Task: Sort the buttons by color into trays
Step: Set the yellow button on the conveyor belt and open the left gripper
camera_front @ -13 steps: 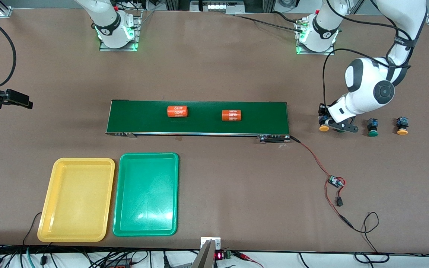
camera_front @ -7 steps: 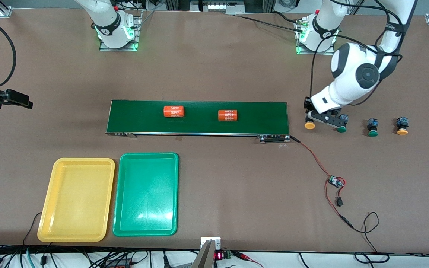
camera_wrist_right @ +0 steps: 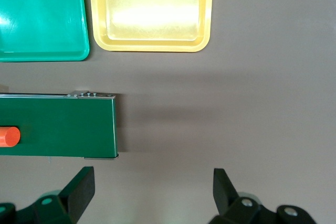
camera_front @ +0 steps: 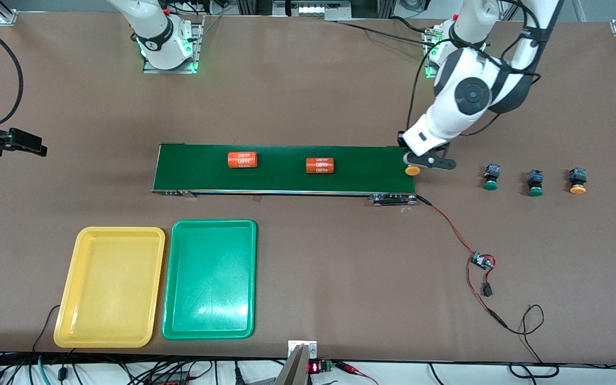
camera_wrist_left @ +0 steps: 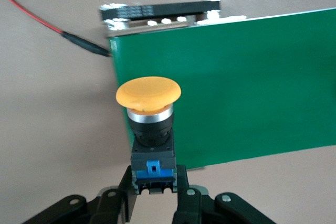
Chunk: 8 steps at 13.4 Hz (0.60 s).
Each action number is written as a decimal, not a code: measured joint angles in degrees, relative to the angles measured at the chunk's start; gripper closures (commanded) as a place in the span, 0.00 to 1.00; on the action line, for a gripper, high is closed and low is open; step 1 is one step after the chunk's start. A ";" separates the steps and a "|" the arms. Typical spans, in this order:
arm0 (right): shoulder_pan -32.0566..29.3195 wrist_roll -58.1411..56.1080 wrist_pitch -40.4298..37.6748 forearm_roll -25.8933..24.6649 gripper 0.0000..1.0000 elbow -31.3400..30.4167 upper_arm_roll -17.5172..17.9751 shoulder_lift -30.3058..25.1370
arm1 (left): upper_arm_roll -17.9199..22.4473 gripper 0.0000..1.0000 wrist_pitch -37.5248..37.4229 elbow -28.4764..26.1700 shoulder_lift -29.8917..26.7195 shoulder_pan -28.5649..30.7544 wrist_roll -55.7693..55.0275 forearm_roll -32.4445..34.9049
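You see four buttons, one orange button [camera_front: 413,170] clamped in the left gripper [camera_front: 424,162], right gripper [camera_wrist_right: 152,192] wide, and both the yellow tray [camera_front: 109,286] and green tray [camera_front: 210,279] bare.

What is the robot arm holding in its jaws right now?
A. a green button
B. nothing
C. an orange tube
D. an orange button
D: the left gripper is shut on the blue-and-black body of an orange button, held over the end of the belt; the two green buttons sit on the table.
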 measured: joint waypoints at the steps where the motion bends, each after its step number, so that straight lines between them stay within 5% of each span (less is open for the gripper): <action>1: -0.01 -0.01 0.00 0.00 0.00 0.00 0.00 0.00 | -0.45 0.99 0.00 1.22 1.59 -0.22 -0.98 0.00; 6: -0.03 -0.03 -0.01 0.00 0.00 0.00 0.00 0.01 | -0.67 0.93 0.05 4.45 6.90 -0.85 -2.15 0.00; 7: -0.03 -0.03 -0.01 0.00 0.00 0.00 0.00 0.01 | -0.67 0.64 0.05 5.23 7.60 -1.12 -2.77 0.00; 8: -0.03 -0.04 -0.01 0.00 0.00 0.00 0.00 0.01 | -0.68 0.01 0.05 5.84 8.18 -1.33 -3.12 0.00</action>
